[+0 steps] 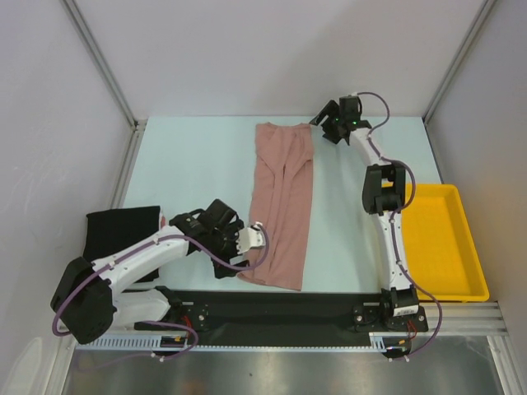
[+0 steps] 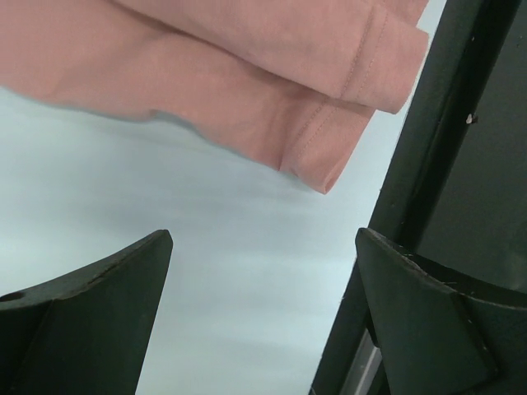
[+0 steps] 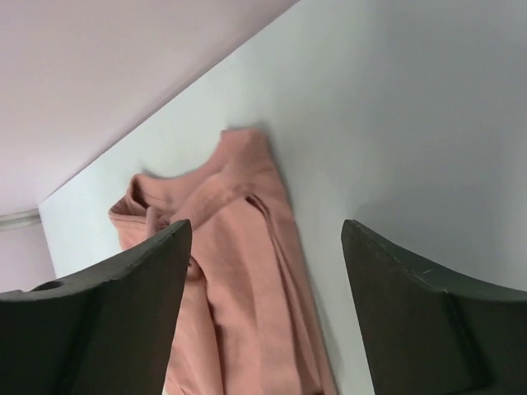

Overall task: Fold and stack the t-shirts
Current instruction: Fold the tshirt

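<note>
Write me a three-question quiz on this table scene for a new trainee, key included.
1. True or false: the pink shirt lies inside the yellow tray.
2. Pick one. The black shirt lies: A) on the table to the left of the pink shirt; B) on top of the pink shirt; C) in the tray.
3. Fill the gap: the left gripper and the right gripper are both ____ and hold nothing.

Key: 1 false; 2 A; 3 open.
</note>
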`<action>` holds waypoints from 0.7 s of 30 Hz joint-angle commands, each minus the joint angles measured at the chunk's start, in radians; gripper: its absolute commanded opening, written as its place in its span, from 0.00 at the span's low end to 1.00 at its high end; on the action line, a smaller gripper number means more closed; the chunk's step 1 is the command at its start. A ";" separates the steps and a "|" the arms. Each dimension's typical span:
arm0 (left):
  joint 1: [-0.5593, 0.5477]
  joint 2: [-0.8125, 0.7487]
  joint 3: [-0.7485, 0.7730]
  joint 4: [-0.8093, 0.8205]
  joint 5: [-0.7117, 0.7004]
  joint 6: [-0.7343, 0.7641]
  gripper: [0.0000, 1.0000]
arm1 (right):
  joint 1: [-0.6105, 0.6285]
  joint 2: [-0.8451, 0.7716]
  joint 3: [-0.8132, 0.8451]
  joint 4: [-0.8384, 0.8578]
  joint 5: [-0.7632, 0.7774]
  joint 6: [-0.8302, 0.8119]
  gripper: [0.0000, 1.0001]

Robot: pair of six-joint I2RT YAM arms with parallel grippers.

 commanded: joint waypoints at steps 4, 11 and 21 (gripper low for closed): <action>-0.102 -0.004 0.008 0.035 -0.061 0.200 0.97 | -0.052 -0.390 -0.156 -0.225 0.114 -0.166 0.81; -0.193 -0.005 -0.001 0.031 -0.069 0.297 0.95 | 0.116 -1.010 -0.993 -0.262 0.258 -0.191 0.81; -0.190 -0.123 -0.045 0.015 -0.037 0.096 0.98 | 0.613 -1.584 -1.786 -0.252 0.273 0.243 0.71</action>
